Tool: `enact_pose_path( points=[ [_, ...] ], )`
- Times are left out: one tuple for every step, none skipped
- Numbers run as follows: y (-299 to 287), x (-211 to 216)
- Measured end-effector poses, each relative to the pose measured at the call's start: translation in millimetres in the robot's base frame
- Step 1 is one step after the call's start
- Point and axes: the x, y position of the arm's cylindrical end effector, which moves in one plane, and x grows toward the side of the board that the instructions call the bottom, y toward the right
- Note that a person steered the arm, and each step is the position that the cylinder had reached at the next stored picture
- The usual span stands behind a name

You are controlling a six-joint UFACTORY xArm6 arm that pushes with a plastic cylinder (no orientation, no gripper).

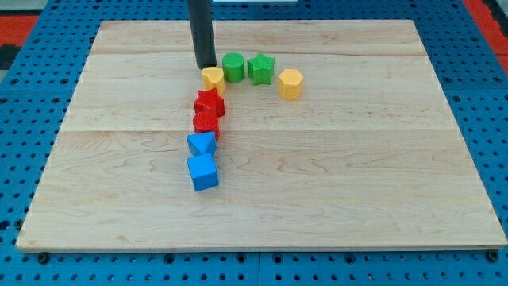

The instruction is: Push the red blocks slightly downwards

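Observation:
Two red blocks stand in a column left of the board's middle: a red star-shaped block [209, 103] and, just below and touching it, a red round block [205, 124]. My tip [206, 67] rests on the board just above a yellow block [213, 78], which sits right above the red star. The rod rises from there out of the view's top. The tip does not touch the red blocks.
A green cylinder [233, 67] and a green star [260, 69] stand right of the tip. A yellow hexagonal block [290, 83] lies further right. A blue triangular block [202, 144] and a blue cube [203, 172] continue the column below the red blocks.

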Motion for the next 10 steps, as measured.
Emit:
enact_pose_path(
  points=[
    [0.0, 11.2],
    [0.0, 16.6],
    [0.0, 16.6],
    [-7.6, 14.1],
    [-24.1, 20.9],
    [-9.3, 65.2],
    [-7.9, 66.8],
    [-6.4, 66.8],
    [-7.1, 66.8],
    [-8.7, 84.6]
  ],
)
